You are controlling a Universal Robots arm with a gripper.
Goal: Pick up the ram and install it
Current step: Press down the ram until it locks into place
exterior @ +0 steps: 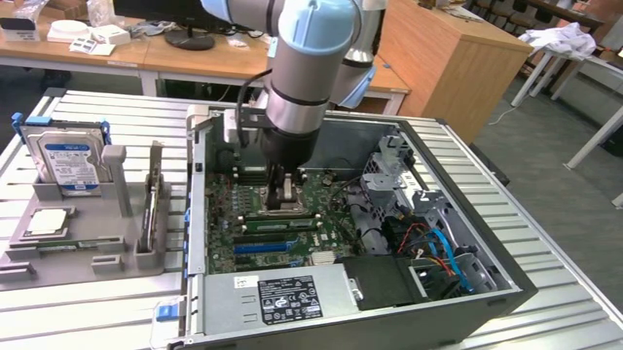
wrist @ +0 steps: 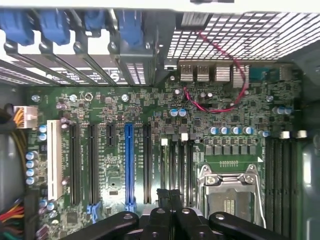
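Wooden desks and a cabinet stand behind a ribbed metal counter that carries an open computer case and, at the exterior view's left, a grey holder tray. In the tray a silver hard drive with a blue label stands upright, a square CPU chip lies flat below it, and a thin stick that may be the ram stands on edge in the slot nearest the case, though I cannot tell for sure. The arm reaches down into the case, its hand just above the motherboard near the CPU socket. From the wrist, the black fingers are pressed together with nothing between them, over the green board beside the metal CPU socket, with memory slots beyond it.
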